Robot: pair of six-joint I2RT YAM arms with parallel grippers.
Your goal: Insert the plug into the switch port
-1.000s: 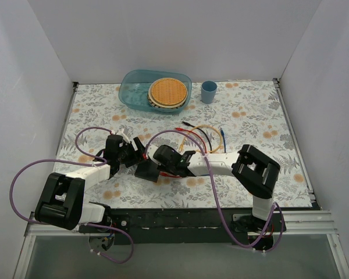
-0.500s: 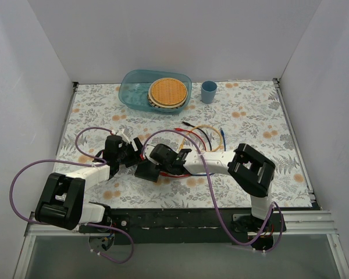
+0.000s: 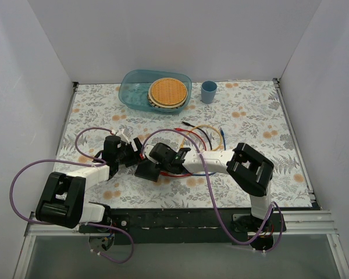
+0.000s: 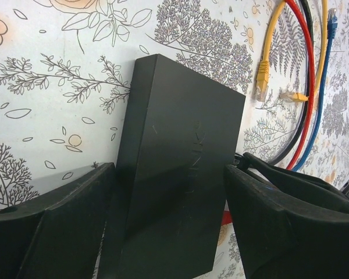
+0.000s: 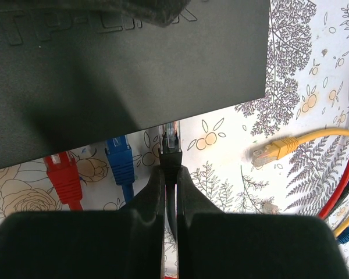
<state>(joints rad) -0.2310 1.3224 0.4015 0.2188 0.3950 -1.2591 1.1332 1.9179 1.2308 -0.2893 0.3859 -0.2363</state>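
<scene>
The switch (image 4: 174, 174), a flat matte-black box, lies on the flowered cloth between my left fingers; it shows in the top view (image 3: 146, 171) too. My left gripper (image 4: 168, 171) is shut on its two long sides. My right gripper (image 5: 170, 170) is shut on a black plug (image 5: 171, 145). The plug's clear tip touches the edge of the switch (image 5: 122, 64), which fills the upper part of the right wrist view. A red plug (image 5: 64, 174) and a blue plug (image 5: 121, 163) sit at that same edge to the left. In the top view both grippers, left (image 3: 131, 154) and right (image 3: 157, 156), meet at the switch.
A loose yellow plug (image 5: 273, 148) lies to the right of the switch. Yellow, red, black and blue cables (image 3: 203, 135) run behind the grippers. A teal basin (image 3: 134, 93) with a woven plate (image 3: 167, 91) and a blue cup (image 3: 209, 91) stand at the back.
My right gripper has moved a little to the left, closer to the switch, with the black plug in it. The left gripper and the switch have stayed in place.
</scene>
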